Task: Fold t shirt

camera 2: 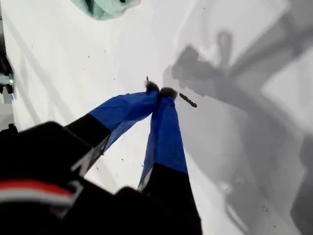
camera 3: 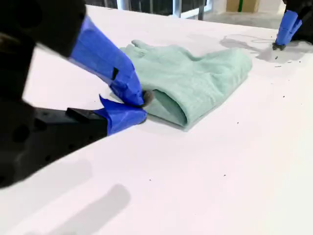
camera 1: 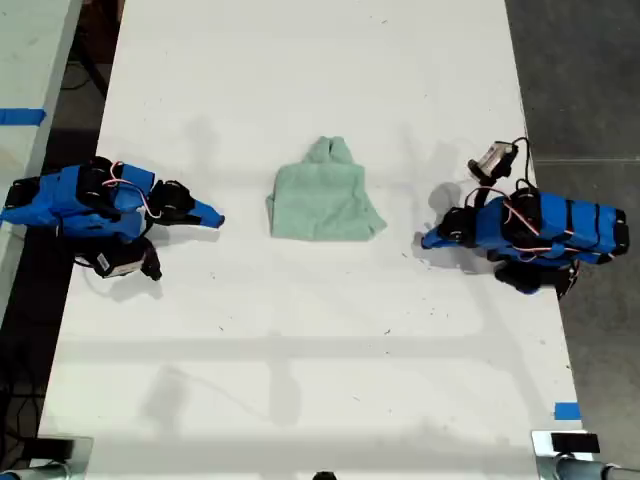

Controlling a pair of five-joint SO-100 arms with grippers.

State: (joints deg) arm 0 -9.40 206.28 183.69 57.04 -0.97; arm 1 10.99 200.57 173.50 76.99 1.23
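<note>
The t shirt (camera 1: 325,200) is a pale mint-green bundle, folded over on itself, lying in the middle of the white table (camera 1: 320,360). My second gripper (camera 1: 215,218) rests on the table at the exterior view's left, a short gap from the cloth, and it is shut on nothing. The second wrist view shows the second gripper (camera 3: 142,107) before the t shirt's (camera 3: 195,78) folded edge. My first gripper (camera 1: 425,240) lies on the table at the exterior view's right, also apart from the cloth. Its tips meet in the first wrist view (camera 2: 160,90), with a corner of the t shirt (camera 2: 105,7) far off.
A wrist camera (camera 1: 495,158) sticks out from the first arm. A blue tape mark (camera 1: 566,410) sits near the table's corner at the exterior view's lower right. Dark floor (camera 1: 590,80) borders the table on that side, and another pale surface (camera 1: 25,60) stands at the exterior view's left.
</note>
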